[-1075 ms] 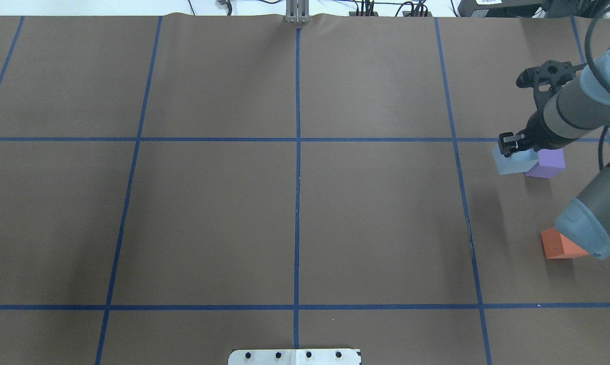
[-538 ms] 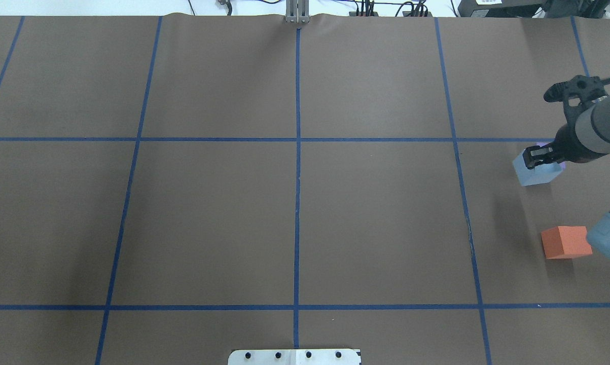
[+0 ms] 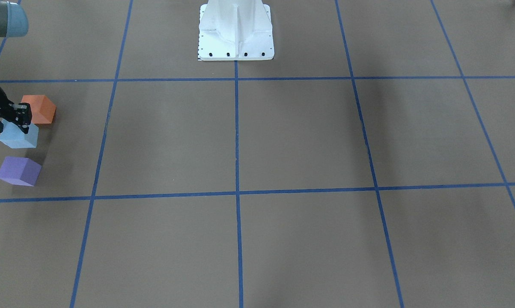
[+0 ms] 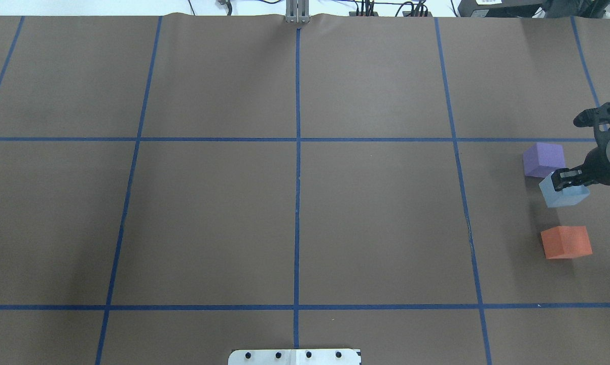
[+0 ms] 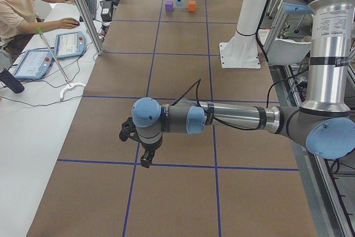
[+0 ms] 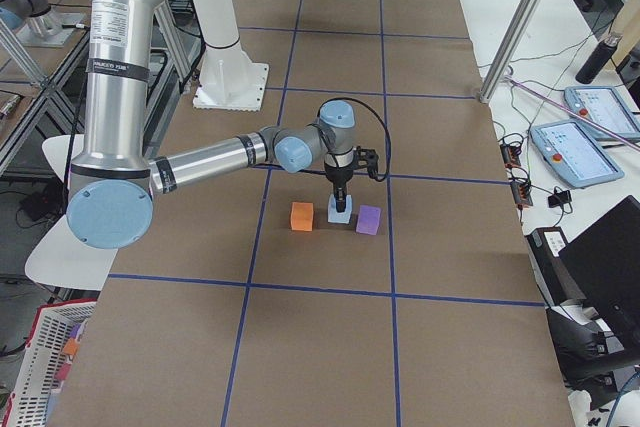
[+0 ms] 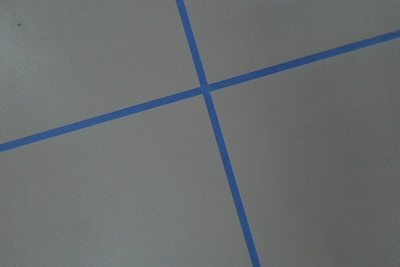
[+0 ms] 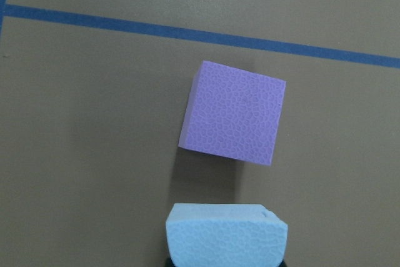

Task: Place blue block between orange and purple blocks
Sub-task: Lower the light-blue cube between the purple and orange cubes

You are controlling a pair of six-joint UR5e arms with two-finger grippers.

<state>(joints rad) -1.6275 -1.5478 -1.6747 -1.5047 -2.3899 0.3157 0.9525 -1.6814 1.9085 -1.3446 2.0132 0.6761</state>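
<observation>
My right gripper (image 4: pixel 563 181) is shut on the light blue block (image 4: pixel 564 195) and holds it low in the gap between the purple block (image 4: pixel 543 159) and the orange block (image 4: pixel 566 242). I cannot tell whether it touches the table. In the front view the blue block (image 3: pixel 19 137) lies between the orange block (image 3: pixel 40 109) and the purple block (image 3: pixel 19 171). The right wrist view shows the purple block (image 8: pixel 234 120) beyond the held blue block (image 8: pixel 226 234). My left gripper (image 5: pixel 145 161) hangs over bare table, far from the blocks; I cannot tell its state.
Blue tape lines (image 4: pixel 297 177) divide the brown table into squares. The robot's white base (image 3: pixel 236 34) stands at the table's middle edge. An operator (image 5: pixel 22 9) sits with tablets at a side table. The blocks lie near the table's right end.
My right gripper has carried the blue block from beside and over the purple block toward the robot's side, into the gap before the orange block. The purple block is now uncovered.
</observation>
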